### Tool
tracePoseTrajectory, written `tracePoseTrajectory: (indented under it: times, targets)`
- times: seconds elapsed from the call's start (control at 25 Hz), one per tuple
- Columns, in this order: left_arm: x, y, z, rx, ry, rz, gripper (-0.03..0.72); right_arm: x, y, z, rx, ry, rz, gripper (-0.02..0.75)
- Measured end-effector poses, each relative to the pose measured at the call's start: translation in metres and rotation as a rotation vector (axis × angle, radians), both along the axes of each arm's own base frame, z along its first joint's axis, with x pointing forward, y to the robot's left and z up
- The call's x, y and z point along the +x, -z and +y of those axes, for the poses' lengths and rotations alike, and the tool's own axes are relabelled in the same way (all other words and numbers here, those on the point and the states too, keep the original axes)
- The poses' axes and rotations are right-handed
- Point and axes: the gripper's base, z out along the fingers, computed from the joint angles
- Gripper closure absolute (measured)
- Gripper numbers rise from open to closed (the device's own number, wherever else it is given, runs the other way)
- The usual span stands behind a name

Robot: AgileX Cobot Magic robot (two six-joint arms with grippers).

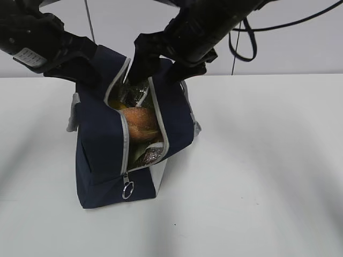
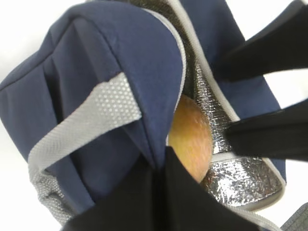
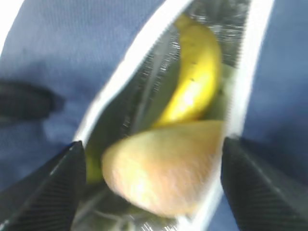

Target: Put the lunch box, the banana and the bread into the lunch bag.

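From the exterior view we see the navy lunch bag (image 1: 102,155) standing on the white table (image 1: 257,160), its grey zipper parted and a ring pull (image 1: 127,190) hanging at the front corner. The bread (image 1: 140,122) sits high in the opening, glossy and golden-brown, over crinkled silver lining; a pale green sliver beneath it may be the lunch box, though we cannot confirm it. The left claw (image 1: 80,64) presses at the bag's back-left top edge, while the right claw (image 1: 155,64) hovers at the mouth — how wide either stands we cannot tell here.

In the left wrist view, we see the left claw (image 2: 159,166) pinched on the bag's soft fabric rim beside a woven grey handle (image 2: 96,113). The cloth folds under the pinch, so we judge it limp and light, best held by rim or webbing. The bread (image 2: 190,137) bulges against the foil.

In the right wrist view, the right claw (image 3: 151,166) is spread wide and empty, its ribbed fingers (image 3: 53,192) either side of the opening. The banana (image 3: 195,79) lies curved and smooth along the lining, with the bread (image 3: 163,166) in front — both already inside. We judge both soft and easily bruised; a gentle grip across the middle suits them.
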Motion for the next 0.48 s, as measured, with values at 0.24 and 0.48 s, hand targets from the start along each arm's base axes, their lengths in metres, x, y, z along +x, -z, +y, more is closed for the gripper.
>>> tracePoseTrajectory:
  times: [0.24, 0.48]
  targets:
    - [0.0, 0.0, 0.0, 0.0, 0.0, 0.0, 0.691, -0.01, -0.029, -0.02, -0.137, 0.033, -0.101, 0.093]
    - [0.0, 0.0, 0.0, 0.0, 0.0, 0.0, 0.691, -0.006, -0.025, -0.024, -0.201, 0.057, -0.109, 0.13]
